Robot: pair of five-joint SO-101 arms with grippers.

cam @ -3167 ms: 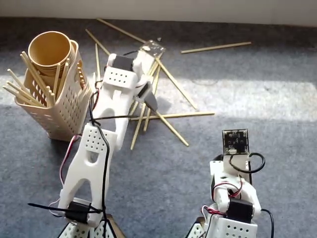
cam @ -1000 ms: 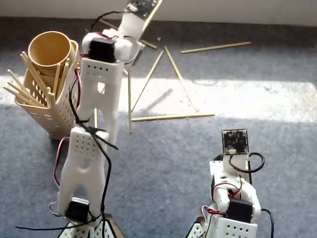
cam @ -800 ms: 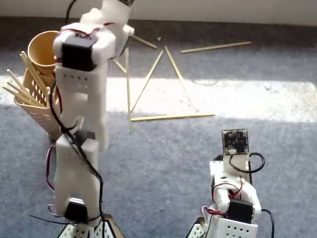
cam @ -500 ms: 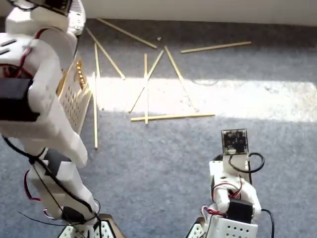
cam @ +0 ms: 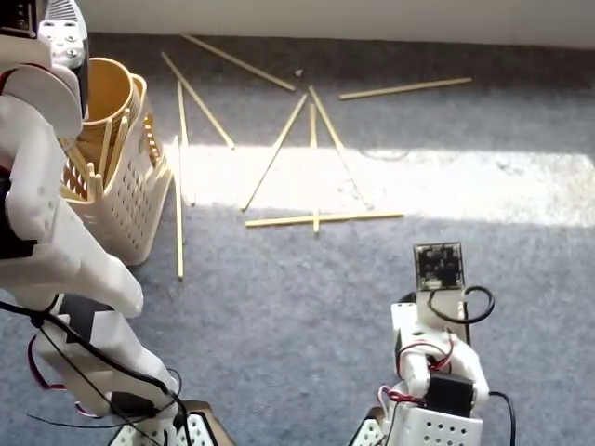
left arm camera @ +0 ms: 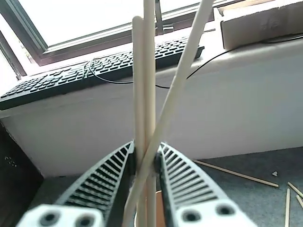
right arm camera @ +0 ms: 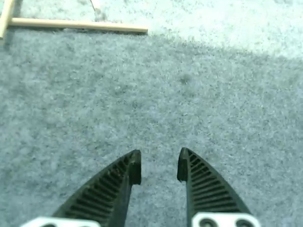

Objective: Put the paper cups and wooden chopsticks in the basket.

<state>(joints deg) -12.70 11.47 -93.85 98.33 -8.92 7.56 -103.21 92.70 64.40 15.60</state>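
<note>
Three chopsticks (left arm camera: 149,71) are pinched between the jaws of the left gripper (left arm camera: 146,158). Two of them stand straight up side by side, and the third one leans across them. The jaws press on the sticks from both sides. Behind the sticks is a white wall, and a black keyboard (left arm camera: 94,75) lies on top of it.

In the high view the left arm (cam: 42,186) is lifted up tall at the left side. It hides part of the white basket (cam: 139,186). The basket sits on the grey carpet (cam: 279,325). Paper cups (cam: 107,88) are stacked inside it, and more sticks (cam: 118,139) poke up in it beside the cups.

Many loose chopsticks (cam: 321,219) lie on the carpet to the right of the basket. Some cross over each other. One lies just beside the basket.

The right arm (cam: 437,372) is low at the near right, well apart from the basket. The right gripper (right arm camera: 158,165) points down at the carpet. Its jaws are spread a little and nothing is between them. One chopstick (right arm camera: 75,24) lies on the carpet ahead of it, not touching it.
</note>
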